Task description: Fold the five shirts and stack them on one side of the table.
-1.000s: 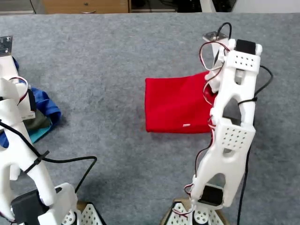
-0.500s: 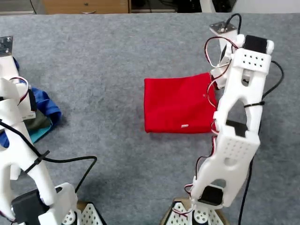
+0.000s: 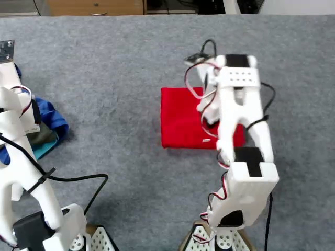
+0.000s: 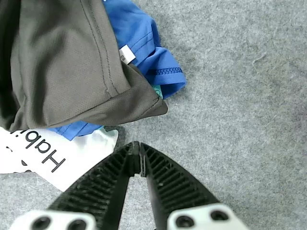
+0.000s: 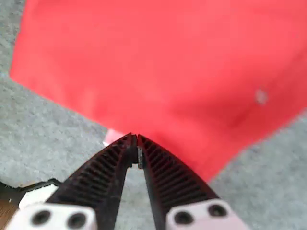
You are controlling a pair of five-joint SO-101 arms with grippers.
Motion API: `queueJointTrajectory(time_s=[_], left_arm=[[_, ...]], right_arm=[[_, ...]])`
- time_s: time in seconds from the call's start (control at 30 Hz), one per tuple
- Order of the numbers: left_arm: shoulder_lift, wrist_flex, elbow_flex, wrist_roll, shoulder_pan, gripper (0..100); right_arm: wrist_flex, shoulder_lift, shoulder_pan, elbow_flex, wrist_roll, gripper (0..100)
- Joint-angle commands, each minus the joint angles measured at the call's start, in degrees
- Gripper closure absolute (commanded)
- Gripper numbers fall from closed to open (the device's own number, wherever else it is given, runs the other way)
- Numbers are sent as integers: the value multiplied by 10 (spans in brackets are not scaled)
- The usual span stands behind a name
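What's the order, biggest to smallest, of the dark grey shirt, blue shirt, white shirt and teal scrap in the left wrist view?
1. dark grey shirt, clearly largest.
2 and 3. white shirt and blue shirt: visible parts look alike, both partly hidden, so no ranking.
4. teal scrap, a sliver.

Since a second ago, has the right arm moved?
Yes. The right arm swung left in the high view, from the red shirt's right edge to over its middle.

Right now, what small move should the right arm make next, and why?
Probably open the right arm's fingers and lower them onto the edge of the red shirt: they are shut on nothing above that edge, and the shirt lies apart from the pile.
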Motion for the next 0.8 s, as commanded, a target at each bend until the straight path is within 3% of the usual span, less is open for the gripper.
queueJointTrajectory(time_s=[0.0,0.3,0.57,0.77], left_arm=[[-18,5,-2,-1,-5,981],[-18,5,-2,-1,-5,981],[-18,5,-2,-1,-5,981],[-18,5,-2,-3,-4,981]], right_arm=[[-65,-2,-19,39,-10,997],[-80,113,-15,9,-10,997],[41,92,-9,-181,-6,997],[20,107,44,-297,-5,995]])
